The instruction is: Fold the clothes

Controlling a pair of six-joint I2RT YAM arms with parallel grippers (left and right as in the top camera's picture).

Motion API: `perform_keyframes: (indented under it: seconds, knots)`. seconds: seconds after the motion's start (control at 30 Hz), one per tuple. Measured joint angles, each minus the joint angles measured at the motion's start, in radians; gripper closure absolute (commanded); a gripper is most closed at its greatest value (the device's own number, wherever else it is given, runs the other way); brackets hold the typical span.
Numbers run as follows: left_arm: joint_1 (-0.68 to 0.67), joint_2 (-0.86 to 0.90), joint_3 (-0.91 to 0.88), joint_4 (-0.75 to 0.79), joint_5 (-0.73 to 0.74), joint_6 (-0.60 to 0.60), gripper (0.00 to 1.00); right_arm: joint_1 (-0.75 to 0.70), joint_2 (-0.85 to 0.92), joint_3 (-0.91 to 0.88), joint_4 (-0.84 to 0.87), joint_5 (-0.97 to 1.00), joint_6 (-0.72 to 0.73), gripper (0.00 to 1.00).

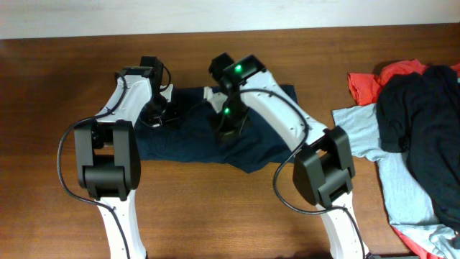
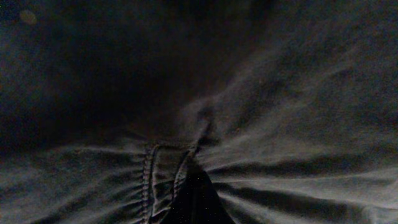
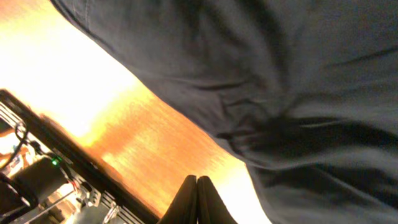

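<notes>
Folding turns here on how the navy shorts (image 1: 183,140) lie under both tools. The cloth is spread flat on the table (image 1: 215,216) with its long axis running side to side, so it stretches away to the right of the left pincer (image 1: 157,115) and to both sides of the right pincer (image 1: 227,128). The left one is down near the cloth's left end and the right one stands over its middle, so neither arm is clearly the nearer. Most of the garment lies between the two and on the right one's outer side.

From the left wrist, the fingertips (image 2: 196,200) read as one dark wedge drawn together. Creases fan out from its point beside a stitched seam (image 2: 149,180), so I judge them clamped on a pinch of the shorts. From the right wrist, the fingertips (image 3: 188,200) are pressed together with only a hairline between them. Bare wood lies just ahead of them and the dark cloth begins a little beyond. Nothing shows between them, and whether they touch the fabric I cannot tell.

A light blue T-shirt (image 1: 366,137), a red garment (image 1: 370,80) and a black garment (image 1: 420,122) sit well off to the right pincer's outer side, apart from the shorts.
</notes>
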Motion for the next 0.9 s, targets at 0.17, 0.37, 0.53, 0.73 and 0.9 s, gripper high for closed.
perform_keyframes:
  seconds: [0.17, 0.37, 0.53, 0.73, 0.9]
  knots:
    - [0.0, 0.0, 0.0, 0.0, 0.0, 0.0, 0.99, 0.04, 0.0, -0.1, 0.071, 0.002, -0.002, 0.96]
    - [0.0, 0.0, 0.0, 0.0, 0.0, 0.0, 0.99, 0.047, 0.0, -0.251, 0.194, 0.003, -0.003, 0.96]
    - [0.0, 0.0, 0.0, 0.0, 0.0, 0.0, 0.99, 0.046, 0.0, -0.364, 0.369, 0.003, -0.003, 0.96]
    - [0.0, 0.0, 0.0, 0.0, 0.0, 0.0, 0.99, 0.044, 0.0, -0.373, 0.326, 0.003, -0.003, 0.96]
    - [0.0, 0.001, 0.001, 0.0, 0.0, 0.0, 0.99, 0.023, -0.002, -0.254, 0.138, 0.006, -0.005, 0.96]
